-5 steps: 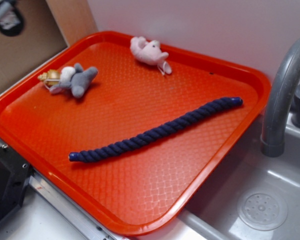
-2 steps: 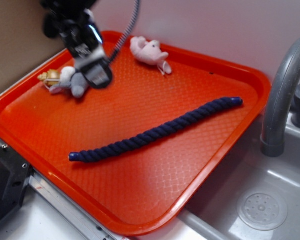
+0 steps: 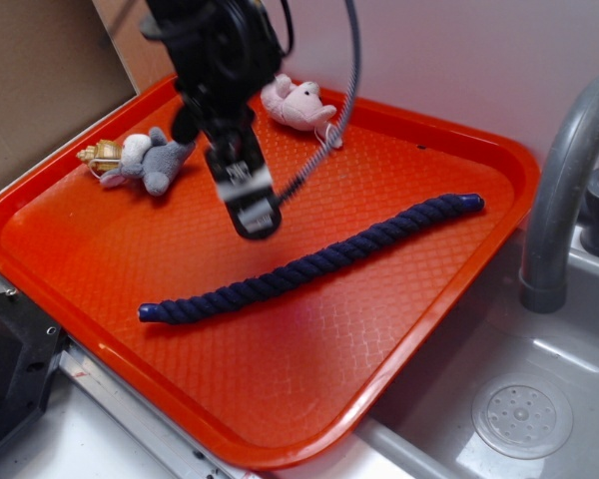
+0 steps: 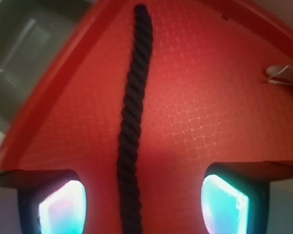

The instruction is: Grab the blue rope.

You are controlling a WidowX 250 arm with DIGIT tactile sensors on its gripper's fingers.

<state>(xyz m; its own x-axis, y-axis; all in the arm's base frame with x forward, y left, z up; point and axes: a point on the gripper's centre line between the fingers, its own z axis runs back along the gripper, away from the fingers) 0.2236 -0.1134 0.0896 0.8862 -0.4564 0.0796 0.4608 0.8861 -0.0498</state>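
My gripper (image 3: 252, 215) hangs above the red tray (image 3: 459, 299) with its fingers spread wide and nothing between them. In the wrist view the two fingertips (image 4: 58, 207) sit at the lower corners, well apart, and the blue rope (image 4: 132, 122) runs up the gap between them, closer to the left finger than to the right one. It is not touching either.

From the exterior view, the rope (image 3: 309, 264) lies flat on the tray in a long diagonal, one glossy capped end near the tray's front left, the other up toward the faucet (image 3: 564, 190) side. My gripper is over the tray just on the far side of the rope's middle stretch, clear of it.

My arm (image 3: 215, 60) comes down from the top of the picture, tilted, with the grey cable (image 3: 344, 95) looping off beside it. Behind me on the tray lie a grey plush toy (image 3: 150, 160) and a pink plush toy (image 3: 299, 105), both well apart from the rope.
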